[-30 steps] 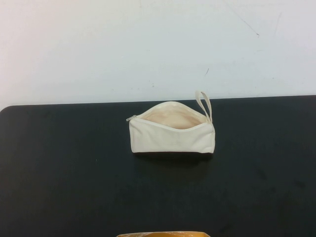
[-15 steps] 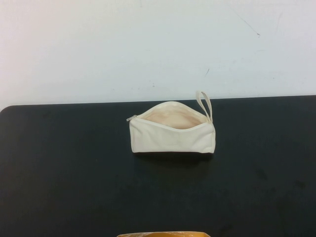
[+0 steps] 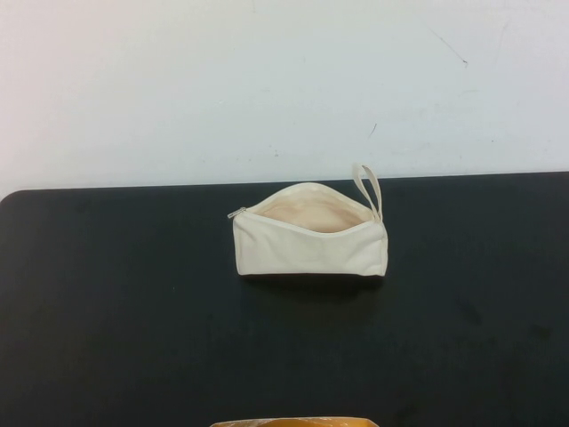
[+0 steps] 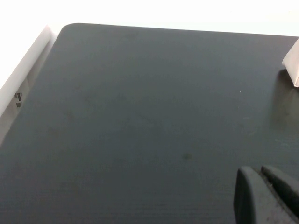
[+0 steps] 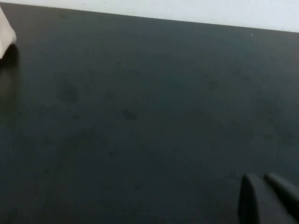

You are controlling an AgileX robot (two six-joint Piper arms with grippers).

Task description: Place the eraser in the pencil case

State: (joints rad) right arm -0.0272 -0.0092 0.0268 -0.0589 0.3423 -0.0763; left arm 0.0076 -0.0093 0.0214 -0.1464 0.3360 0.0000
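"Black table all over! What is on the left side?"

"The left gripper. It hangs low over the bare black top. Its two dark fingers are pressed together with nothing between them."

"Is anything near those fingers?"

"Nothing close. Well ahead of them, off to the side where the other arm is, you can see one white corner of the pencil case."

"What does the pencil case look like from up high?"

"It is a cream cloth pouch. It stands upright on the table, well apart from both sets of fingers and between the two of them. Its mouth gapes wide, and the pale lining shows inside. A little zip pull sits at its left end. A loop strap sticks up at its right end, toward the white wall."

"Where is the eraser?"

"I cannot tell. I only see pale lining in the pouch."

"And on the right?"

"The right gripper. It is low over the bare table too. Its fingers are pressed together and hold nothing. The pouch is well ahead of them, toward the left arm's side, and only one corner peeks in."

"What is that yellow bit?"

"An orange-yellow edge at the near side of the table. I cannot tell what it is."
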